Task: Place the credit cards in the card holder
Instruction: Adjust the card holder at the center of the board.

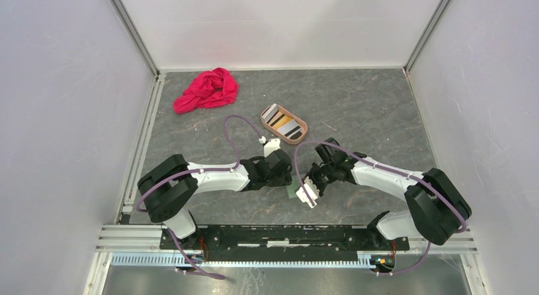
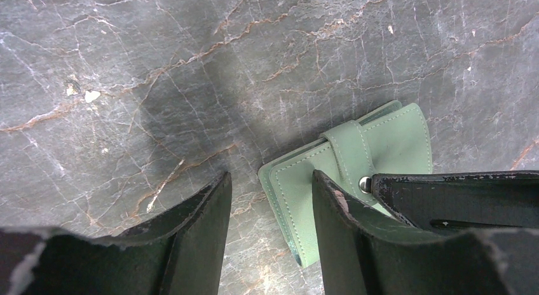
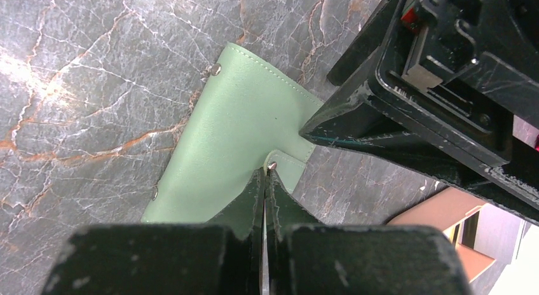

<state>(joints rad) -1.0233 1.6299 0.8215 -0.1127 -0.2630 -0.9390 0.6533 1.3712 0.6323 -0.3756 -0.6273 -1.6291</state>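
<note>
Grey veined marble tabletop; plain white walls; aluminium corner rails.

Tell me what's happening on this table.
Both arms are working on the green card holder, which lies folded in front of them. The right gripper is shut on its snap tab, apparently to open it. The left gripper is half open, straddling the holder's edge. The credit cards sit in the oval tray.

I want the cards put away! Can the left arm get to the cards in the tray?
Probably yes. The credit cards lie in the tray just beyond the left pincer, half open astride the card holder's edge, nothing between.
</note>
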